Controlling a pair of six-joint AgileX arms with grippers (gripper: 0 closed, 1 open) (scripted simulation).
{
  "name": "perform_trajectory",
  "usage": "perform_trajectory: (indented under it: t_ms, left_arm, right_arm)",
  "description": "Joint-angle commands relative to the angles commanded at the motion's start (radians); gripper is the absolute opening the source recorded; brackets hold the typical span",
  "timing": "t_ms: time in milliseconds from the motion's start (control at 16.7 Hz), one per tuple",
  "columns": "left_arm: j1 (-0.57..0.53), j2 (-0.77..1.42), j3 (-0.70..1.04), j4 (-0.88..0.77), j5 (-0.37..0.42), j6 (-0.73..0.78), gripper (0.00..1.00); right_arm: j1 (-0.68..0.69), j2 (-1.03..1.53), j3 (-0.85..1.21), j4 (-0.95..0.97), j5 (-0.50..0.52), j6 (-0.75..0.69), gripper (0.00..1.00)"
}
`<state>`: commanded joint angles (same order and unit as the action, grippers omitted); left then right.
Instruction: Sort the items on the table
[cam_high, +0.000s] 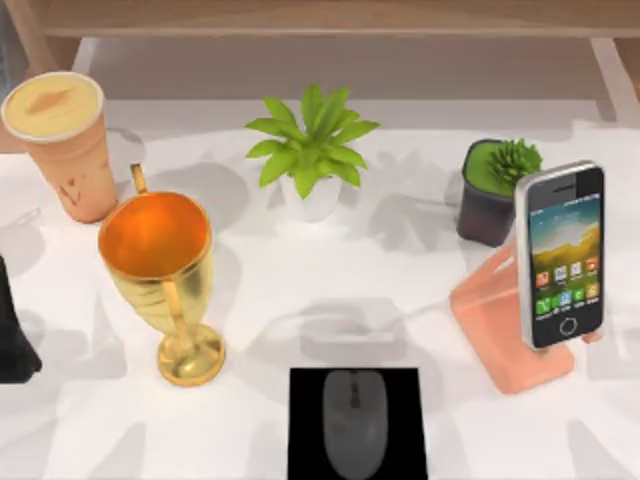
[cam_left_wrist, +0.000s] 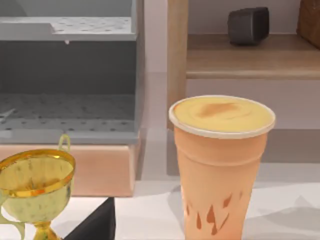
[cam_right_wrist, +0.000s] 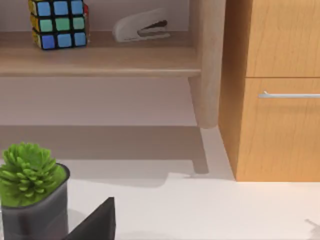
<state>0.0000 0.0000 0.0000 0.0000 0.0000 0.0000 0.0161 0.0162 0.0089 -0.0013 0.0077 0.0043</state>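
Sorting is appearing largely complete: the mouse (cam_high: 354, 420) is lying on the black pad (cam_high: 304, 420) at the table's (cam_high: 300, 300) near edge, the smartphone (cam_high: 561, 255) is leaning on its salmon stand (cam_high: 497, 325) at right. The cup (cam_high: 62, 145) is standing at far left beside the gold goblet (cam_high: 165, 280), likely outstanding. The left arm (cam_high: 12, 335) is waiting at the left edge; neither pincer's state can be told.

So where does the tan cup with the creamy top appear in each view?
Top view: tan cup at the table's far left, behind the gold goblet.
Left wrist view: cup close up, goblet beside it.
Right wrist view: not in it.
Shared landmark: the goblet.
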Motion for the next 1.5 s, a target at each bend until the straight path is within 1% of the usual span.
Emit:
perform_trajectory:
  t_ms: [420, 540, 660, 840, 1020, 1140, 1320, 1500]
  left_arm:
    - [0.001, 0.010, 0.004, 0.009, -0.003, 0.002, 1.00]
    - [0.006, 0.062, 0.033, 0.057, -0.018, 0.010, 1.00]
    - [0.014, 0.155, 0.093, 0.143, -0.041, 0.020, 1.00]
    - [0.015, 0.369, 0.209, 0.339, -0.076, 0.034, 1.00]
    - [0.011, 0.660, 0.295, 0.586, -0.106, 0.038, 1.00]
    - [0.006, 0.868, 0.318, 0.747, -0.118, 0.035, 1.00]
    - [-0.011, 1.190, 0.309, 0.951, -0.116, 0.023, 1.00]
    - [-0.041, 1.495, 0.303, 1.101, -0.087, 0.011, 1.00]
  right_arm:
    - [-0.016, -0.016, -0.009, 0.001, -0.008, -0.004, 1.00]
    - [-0.016, -0.016, -0.009, 0.001, -0.008, -0.004, 1.00]
    - [-0.016, -0.016, -0.009, 0.001, -0.008, -0.004, 1.00]
    - [-0.016, -0.016, -0.009, 0.001, -0.008, -0.004, 1.00]
    - [-0.016, -0.016, -0.009, 0.001, -0.008, -0.004, 1.00]
    - [-0.016, -0.016, -0.009, 0.001, -0.008, -0.004, 1.00]
    - [-0.016, -0.016, -0.009, 0.001, -0.008, -0.004, 1.00]
    - [-0.016, -0.016, -0.009, 0.001, -0.008, -0.004, 1.00]
